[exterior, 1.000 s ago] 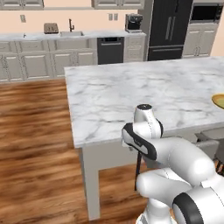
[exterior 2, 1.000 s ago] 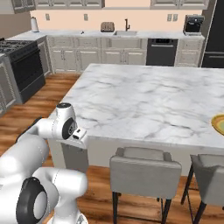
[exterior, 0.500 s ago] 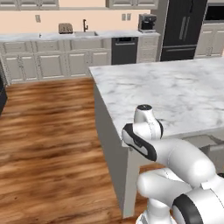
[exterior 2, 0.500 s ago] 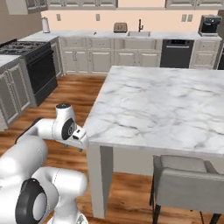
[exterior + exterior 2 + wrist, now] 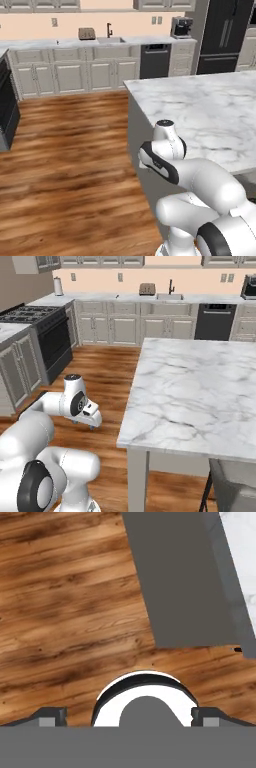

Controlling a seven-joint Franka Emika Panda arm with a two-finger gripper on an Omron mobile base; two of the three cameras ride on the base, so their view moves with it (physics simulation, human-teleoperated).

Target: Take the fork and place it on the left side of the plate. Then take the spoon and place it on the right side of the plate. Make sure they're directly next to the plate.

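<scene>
The fork, the spoon and the plate are out of view. The arm is folded close to the base at the left end of the marble island [image 5: 200,386]. My gripper [image 5: 84,424] hangs low beside the island's corner, pointing down at the wood floor. In the hand view my gripper [image 5: 129,718] is open, its two dark fingertips [image 5: 50,717] far apart with nothing between them. Below it lie the floor planks and the island's grey side panel [image 5: 185,577].
The marble island [image 5: 210,110] fills the right of both base views. A black stove [image 5: 35,331] stands at the left, with cabinets, a sink and a dishwasher [image 5: 155,60] along the back wall and a dark fridge [image 5: 225,35] at the far right. A grey stool [image 5: 235,481] is tucked under the island's near side.
The whole scene has slid to the right in both base views, so the base has driven left. The plate at the right edge has left the picture. The arm's pose and the open gripper are unchanged.
</scene>
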